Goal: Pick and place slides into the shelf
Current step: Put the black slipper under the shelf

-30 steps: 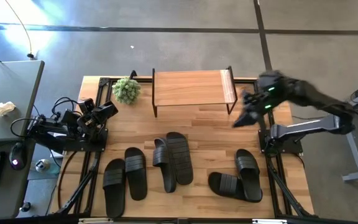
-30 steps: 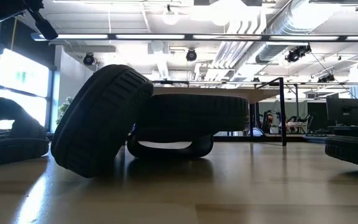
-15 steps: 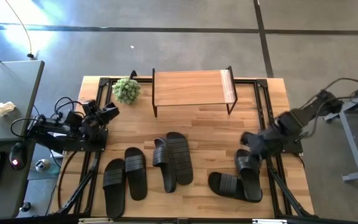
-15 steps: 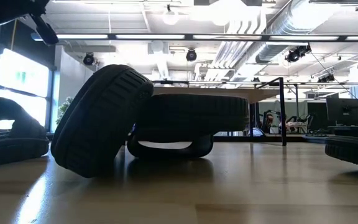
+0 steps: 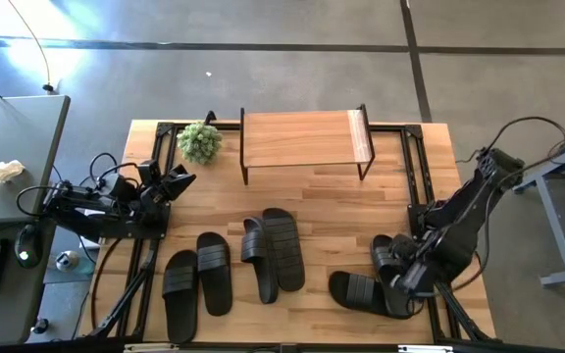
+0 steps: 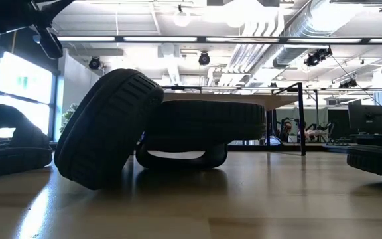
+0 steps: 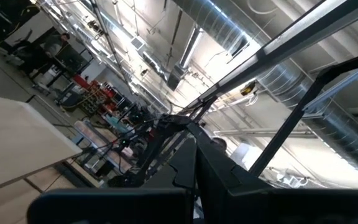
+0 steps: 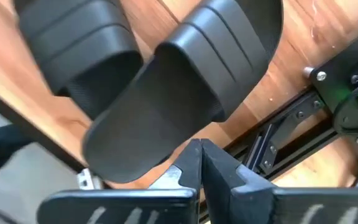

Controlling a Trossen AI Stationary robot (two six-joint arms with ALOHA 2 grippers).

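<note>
high view, table: light wooden plank table (image 5: pixel 312 196) on a grey concrete floor, with black frame rails along both sides.
high view, shelf: the shelf (image 5: pixel 302 139) stands at the far edge, its wooden top bare; a small green plant (image 5: pixel 200 141) sits just beside its left end.
high view, slides: six black slides (image 5: pixel 273 250) lie in three pairs along the near half of the table, all apart from the shelf.
high view, left gripper: left gripper (image 5: pixel 179 180) at the table's left edge, pinched together, holding nothing.
high view, right gripper: right gripper (image 5: pixel 401 281) low over the right-hand pair, fingers pressed together, empty.
high view, desk: a grey desk (image 5: pixel 13 167) at far left carries a crumpled white cloth.
low view, surface: glossy wood; one slide (image 6: pixel 108 126) leans tilted against another lying flat.
low view, room: white ceiling with ducts and light strips, bright windows at left.
left wrist view, room: ceiling pipes and beams.
right wrist view, slides: two slides (image 8: pixel 185 93) overlapping on the wood, just ahead of the closed fingertips (image 8: pixel 191 165).
</note>
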